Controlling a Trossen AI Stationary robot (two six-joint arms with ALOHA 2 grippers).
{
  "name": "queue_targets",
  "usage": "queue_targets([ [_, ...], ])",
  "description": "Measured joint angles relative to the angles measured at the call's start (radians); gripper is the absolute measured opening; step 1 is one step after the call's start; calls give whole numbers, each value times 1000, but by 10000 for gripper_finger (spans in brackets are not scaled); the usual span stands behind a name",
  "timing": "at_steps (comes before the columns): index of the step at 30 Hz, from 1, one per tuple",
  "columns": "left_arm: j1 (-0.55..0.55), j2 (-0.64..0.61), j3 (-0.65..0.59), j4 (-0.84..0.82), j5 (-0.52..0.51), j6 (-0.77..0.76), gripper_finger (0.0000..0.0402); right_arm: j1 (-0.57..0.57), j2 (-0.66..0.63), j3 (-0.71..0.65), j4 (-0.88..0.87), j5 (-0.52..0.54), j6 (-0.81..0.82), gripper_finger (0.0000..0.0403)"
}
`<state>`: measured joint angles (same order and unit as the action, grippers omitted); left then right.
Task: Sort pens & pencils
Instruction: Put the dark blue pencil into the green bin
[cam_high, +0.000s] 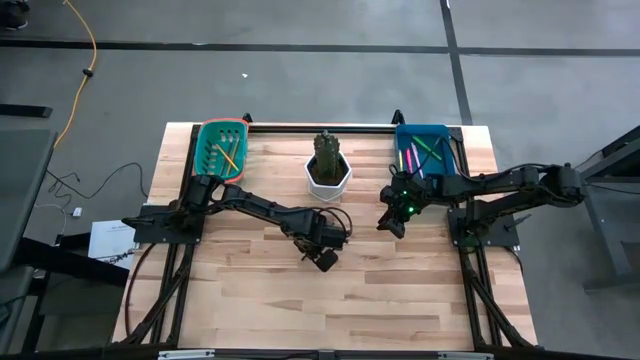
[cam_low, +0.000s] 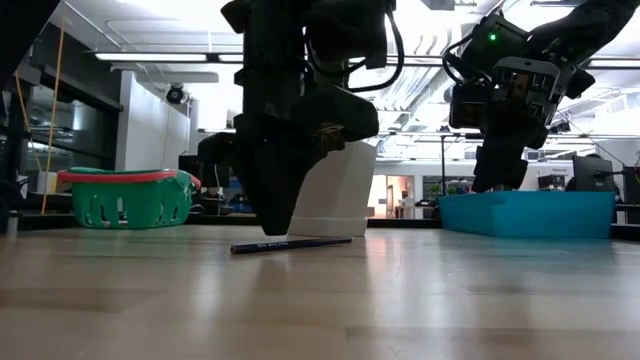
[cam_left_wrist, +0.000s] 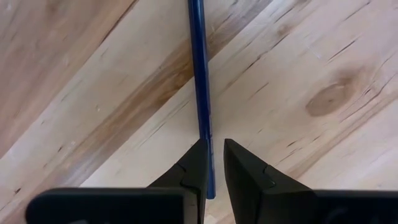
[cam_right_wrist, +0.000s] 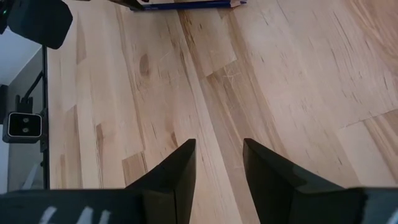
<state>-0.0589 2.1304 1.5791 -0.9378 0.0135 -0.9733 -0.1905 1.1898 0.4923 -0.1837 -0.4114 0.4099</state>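
Note:
A dark pencil (cam_low: 290, 243) lies flat on the wooden table near its middle. My left gripper (cam_left_wrist: 216, 146) points straight down over one end of the pencil (cam_left_wrist: 199, 68), its fingers a narrow gap apart on either side of it. The pencil does not show in the high view (cam_high: 325, 258). My right gripper (cam_high: 393, 222) hangs open above the table beside the blue bin (cam_high: 447, 135), holding nothing. The blue bin holds pink and green pens (cam_high: 412, 158). Orange and yellow pencils (cam_high: 228, 153) lie in the green basket (cam_high: 205, 140). My left gripper comes at the dark pencil from above, with one finger (cam_left_wrist: 196, 165) close along the pencil's side near its end (cam_left_wrist: 210, 186). A strip of bare wood shows between the pencil and the other finger. I cannot tell whether it touches the pencil, which rests on the table.
A white six-sided cup (cam_high: 328, 172) with dark things in it stands at the far middle, between basket and bin. The green basket (cam_low: 125, 197) is far left and the blue bin (cam_low: 525, 213) far right. Bare wood stretches toward the near edge (cam_high: 330, 320).

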Motion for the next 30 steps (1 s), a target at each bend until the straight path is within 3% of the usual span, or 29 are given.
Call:
queue_targets([
  [14, 0, 0, 0, 8, -5, 8, 45, 0, 0, 0, 0, 0, -24, 124],
  [23, 0, 0, 0, 17, -7, -9, 117, 0, 0, 0, 0, 0, -26, 124],
  [30, 0, -1, 0, -13, -10, -27, 111, 0, 0, 0, -1, 0, -26, 124],
])
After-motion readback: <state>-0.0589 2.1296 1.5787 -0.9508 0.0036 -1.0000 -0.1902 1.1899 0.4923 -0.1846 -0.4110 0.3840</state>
